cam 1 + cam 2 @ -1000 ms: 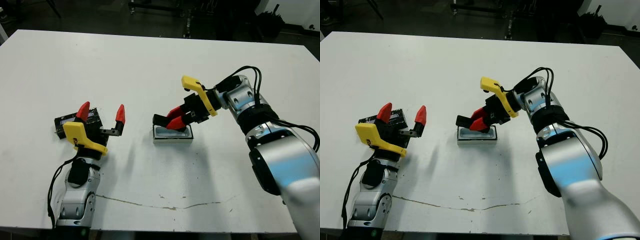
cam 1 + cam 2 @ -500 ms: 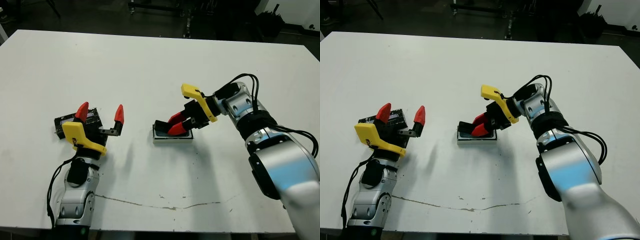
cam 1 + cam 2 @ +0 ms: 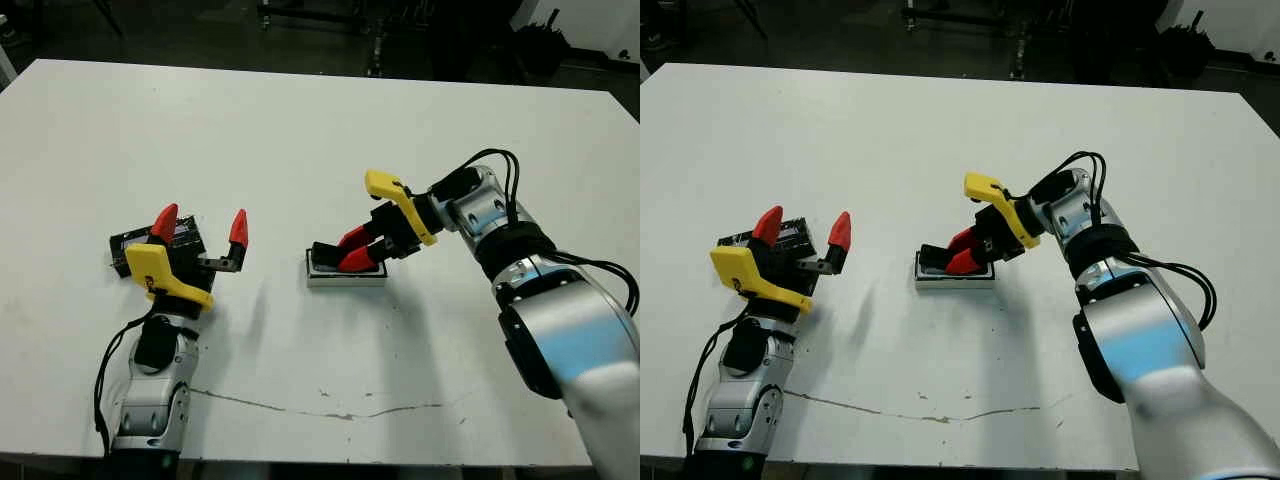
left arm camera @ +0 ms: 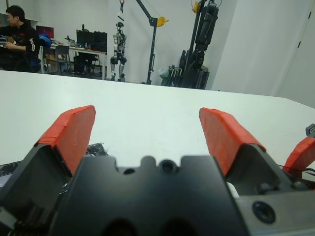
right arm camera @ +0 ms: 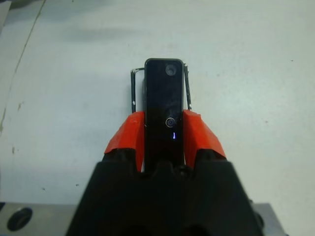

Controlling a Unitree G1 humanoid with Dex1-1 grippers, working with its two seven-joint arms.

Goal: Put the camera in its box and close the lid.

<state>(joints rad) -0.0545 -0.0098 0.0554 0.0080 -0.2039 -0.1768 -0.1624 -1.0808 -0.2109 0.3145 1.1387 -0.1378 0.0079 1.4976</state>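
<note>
1. Compared with a second ago, the right gripper (image 3: pixel 350 251) has come down and slid a little toward 5 o'clock, so the camera (image 3: pixel 325 250) it carries now sits lower, right over the box (image 3: pixel 346 276), where before it was lifted clear above the box's 10 o'clock corner.
2. Over the last half second the change is slight: the gripper and camera have only settled a touch further.
3. The right gripper is clamped on the camera, one red finger (image 5: pixel 127 132) pressed to each long side of the slim black bar (image 5: pixel 164 103).
4. In the right wrist view the camera lies lengthwise between the box's thin dark side rims (image 5: pixel 133 91); whether it already touches the white lining cannot be told.
5. The box stands near the middle of the white table (image 3: pixel 300 130); its place has not changed.
6. The left gripper (image 3: pixel 200 225) is as it was: fingers spread wide apart, gripping nothing, at about 9 o'clock from the box and well apart from it.
7. The lid (image 3: pixel 150 243) lies flat on the table just behind the left gripper, partly hidden by its yellow and black body, unmoved.
8. Writing: no brand or label can be read. The camera face shows a small round lens, a second round mark near its far end, and a tiny blue light.
9. In the left wrist view a person (image 4: pixel 17 29) sits far beyond the table.
</note>
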